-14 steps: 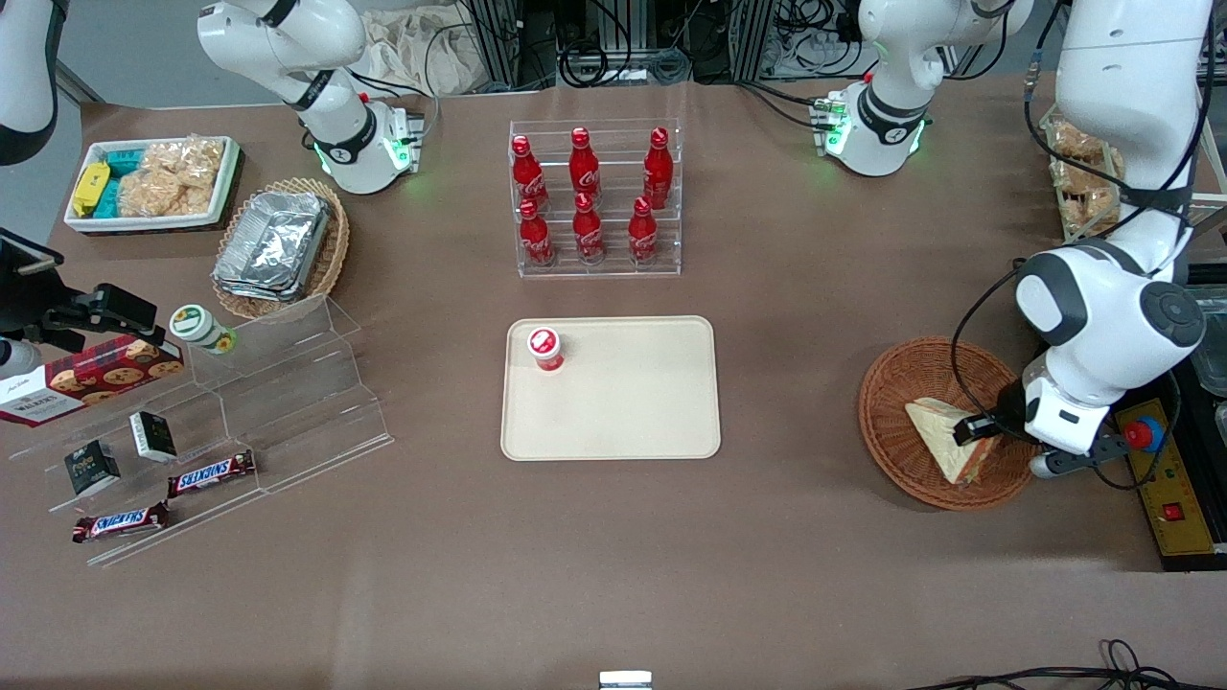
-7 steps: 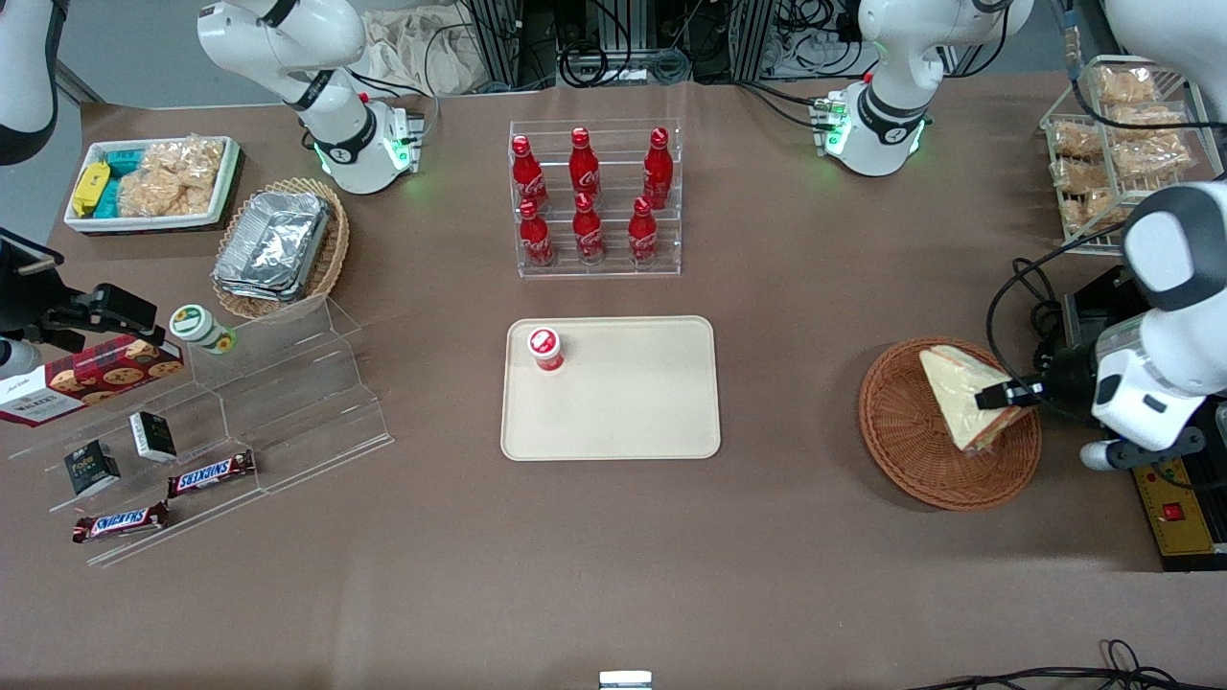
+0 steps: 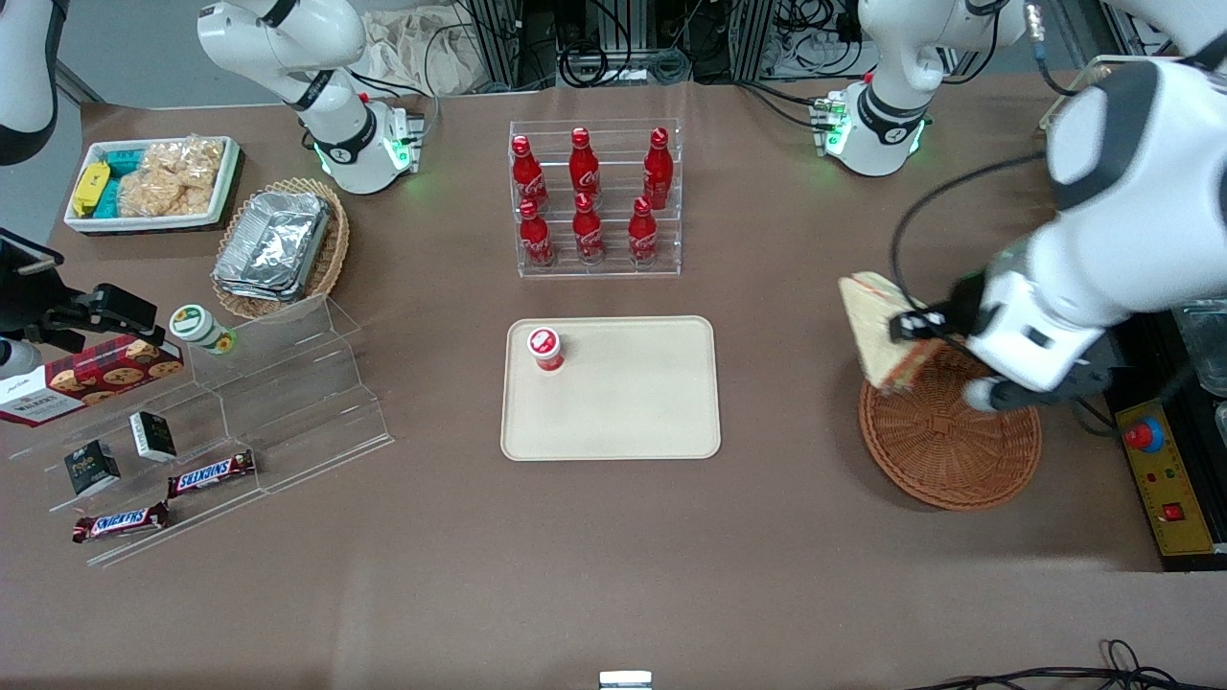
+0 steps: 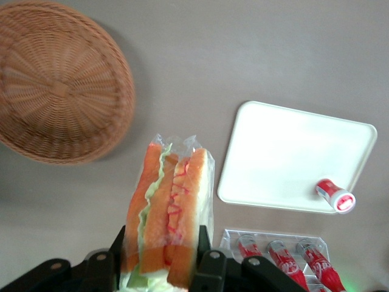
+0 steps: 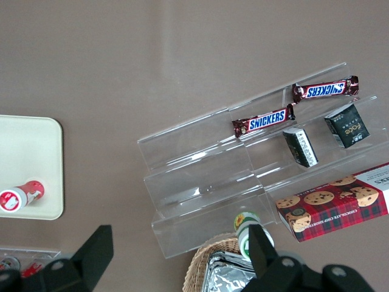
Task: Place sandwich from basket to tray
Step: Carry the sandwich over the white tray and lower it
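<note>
My left gripper (image 3: 907, 329) is shut on the sandwich (image 3: 874, 328), a wrapped cream wedge held in the air above the basket's rim on the tray's side. In the left wrist view the sandwich (image 4: 168, 204) stands edge-on between the black fingers (image 4: 204, 246), with its orange and green filling showing, and the gripper (image 4: 161, 246) pinches its lower part. The round reddish-brown basket (image 3: 949, 443) holds nothing, as the wrist view of the basket (image 4: 58, 79) also shows. The cream tray (image 3: 623, 402) lies mid-table, and the same tray (image 4: 285, 152) appears from the wrist.
A small red-lidded cup (image 3: 544, 347) stands on the tray's corner toward the parked arm. A clear rack of red bottles (image 3: 594, 199) stands farther from the front camera than the tray. A control box (image 3: 1165, 479) lies at the working arm's end.
The gripper has lifted the sandwich out of the basket and carried it up and toward the tray. The basket is now bare.
</note>
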You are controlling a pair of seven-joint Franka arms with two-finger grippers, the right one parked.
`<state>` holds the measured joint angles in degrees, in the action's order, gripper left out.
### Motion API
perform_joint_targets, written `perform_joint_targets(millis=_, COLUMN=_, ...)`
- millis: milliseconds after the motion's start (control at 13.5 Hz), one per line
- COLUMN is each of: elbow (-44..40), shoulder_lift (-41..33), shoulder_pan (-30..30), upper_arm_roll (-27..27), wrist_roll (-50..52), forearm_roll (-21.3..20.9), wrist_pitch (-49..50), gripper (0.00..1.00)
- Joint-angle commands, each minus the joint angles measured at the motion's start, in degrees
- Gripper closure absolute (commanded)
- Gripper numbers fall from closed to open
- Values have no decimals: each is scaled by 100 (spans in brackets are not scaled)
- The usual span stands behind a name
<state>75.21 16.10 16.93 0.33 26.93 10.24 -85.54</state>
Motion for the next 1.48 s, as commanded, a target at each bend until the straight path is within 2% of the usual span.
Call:
perform_joint_targets(millis=0, elbow=-270, shoulder_lift=191, shoulder_pan=730, upper_arm_roll=81, wrist_roll=479, forearm_roll=-110, wrist_pitch=126, gripper=55)
perform_joint_targets(millis=222, elbow=-253, shoulder_lift=647, shoulder_pan=1477, upper_arm_roll=90, wrist_roll=567, forearm_roll=-232, wrist_pitch=-136, gripper=61)
perform_joint_targets(millis=370, elbow=-209, shoulder_lift=1033, shoulder_pan=1952, upper_arm_roll=90, wrist_roll=883, forearm_roll=-697, wrist_pitch=-567, gripper=62)
perform_joint_targets(millis=519, elbow=-217, shoulder_lift=1526, shoulder_pan=2313, upper_arm_roll=99, wrist_roll=1077, forearm_roll=-892, wrist_pitch=-1049, gripper=63)
perform_joint_targets(millis=667, elbow=-200, shoulder_lift=1904, shoulder_pan=2437, upper_arm_roll=99, wrist_roll=1331, forearm_roll=-919, wrist_pitch=-1630, gripper=63)
perform_joint_targets(millis=963, elbow=115, shoulder_lift=2380, shoulder_pan=2578, upper_arm_roll=99, wrist_roll=1780, forearm_roll=-1401, wrist_pitch=-2710, gripper=64)
perform_joint_targets(millis=1111, elbow=222, shoulder_lift=2590, shoulder_pan=2526, upper_arm_roll=125, wrist_roll=1938, forearm_roll=-1420, wrist_pitch=-3230, gripper=66)
perform_joint_targets(millis=1407, elbow=231, shoulder_lift=2942, shoulder_pan=2508, upper_arm_roll=248, wrist_roll=2183, forearm_roll=-1420, wrist_pitch=-3653, gripper=66)
